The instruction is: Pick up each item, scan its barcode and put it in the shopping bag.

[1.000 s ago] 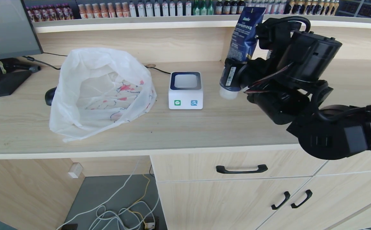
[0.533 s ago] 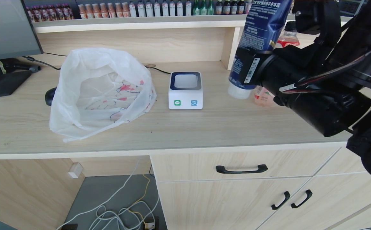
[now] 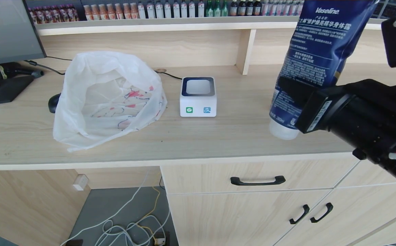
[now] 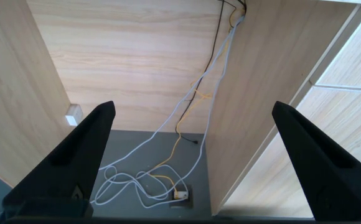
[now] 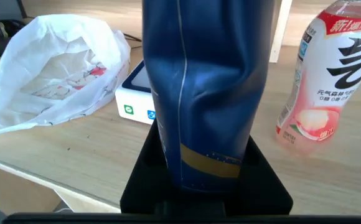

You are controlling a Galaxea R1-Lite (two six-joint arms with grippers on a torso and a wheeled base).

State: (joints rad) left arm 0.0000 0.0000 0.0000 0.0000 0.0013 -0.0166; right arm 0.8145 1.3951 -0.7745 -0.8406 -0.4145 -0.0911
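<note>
My right gripper (image 3: 315, 99) is shut on a dark blue lotion tube (image 3: 315, 58), held cap-down above the counter's right front, well right of the white scanner box (image 3: 198, 96). In the right wrist view the blue tube (image 5: 208, 87) stands squeezed between the black fingers (image 5: 144, 168), with the scanner (image 5: 137, 99) and the white shopping bag (image 5: 56, 62) beyond it. The open white shopping bag (image 3: 107, 97) lies on the counter left of the scanner. A pink drink bottle (image 5: 323, 81) stands upright on the counter beside the tube. My left gripper (image 4: 193, 155) hangs open below the counter, over floor cables.
A monitor (image 3: 8, 30) on its stand fills the counter's far left, with a black mouse (image 3: 53, 102) beside the bag. A shelf of bottles (image 3: 184, 8) runs along the back. A wooden divider (image 3: 245, 51) stands behind the scanner. Drawers with black handles (image 3: 257, 181) sit under the counter.
The right arm has lifted the blue tube up and toward the camera, moving it right and nearer the counter's front edge. The bag and scanner stayed put.
</note>
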